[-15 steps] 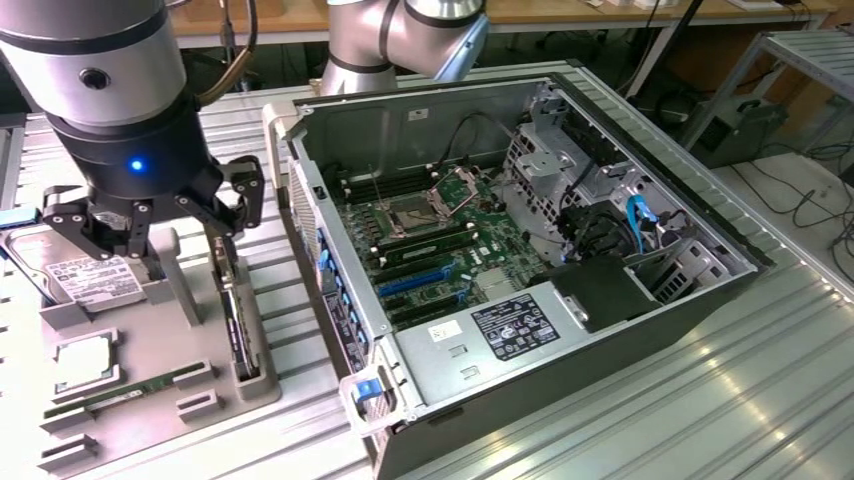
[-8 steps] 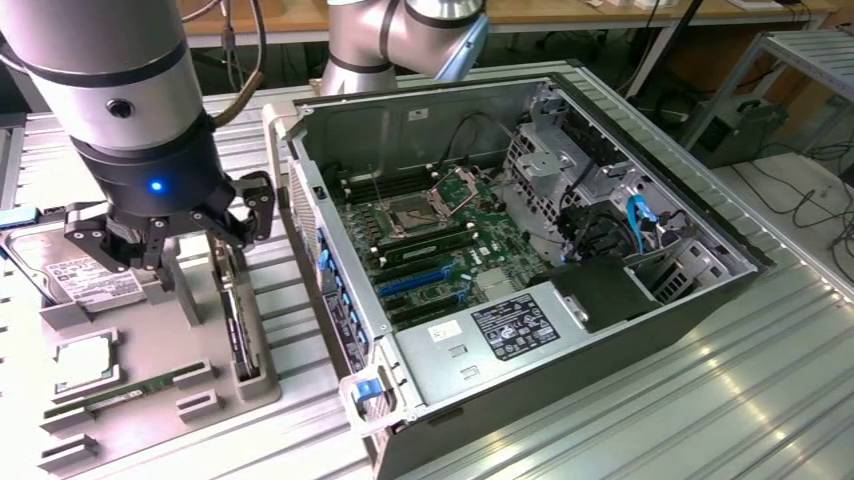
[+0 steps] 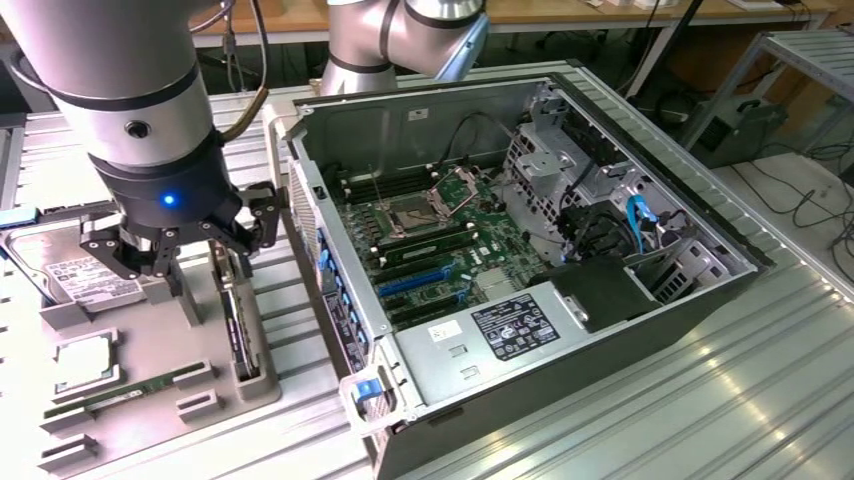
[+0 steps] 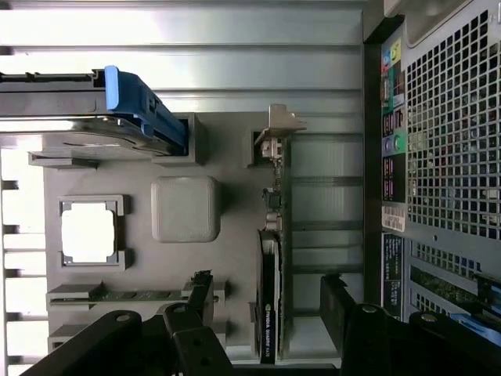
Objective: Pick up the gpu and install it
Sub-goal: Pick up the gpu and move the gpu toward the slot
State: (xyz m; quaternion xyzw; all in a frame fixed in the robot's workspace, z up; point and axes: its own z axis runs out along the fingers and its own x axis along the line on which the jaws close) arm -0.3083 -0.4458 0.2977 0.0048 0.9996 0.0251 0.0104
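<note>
- gpu, exterior view: it stands on its long edge in a slot of the grey holder tray, directly under the pincer
- the pincer's fingers are spread apart and hang just above the card's upper edge, holding nothing
- a hard drive lies on the same tray, off the pincer's side toward the exterior view's left; a processor chip and a memory stick sit nearer the camera, well clear of the fingers
- an open computer case lies on the pincer's other side, toward the exterior view's right, with its motherboard exposed
- wrist view: the gpu is seen edge-on and runs between the two black fingers, one on each side (neither touches it)
- the pincer stands wide, centred over the card's dark cooler end; the pale bracket is at the end away from the fingers
- the hard drive lies off one finger's side and the case's perforated wall off the other's
</note>
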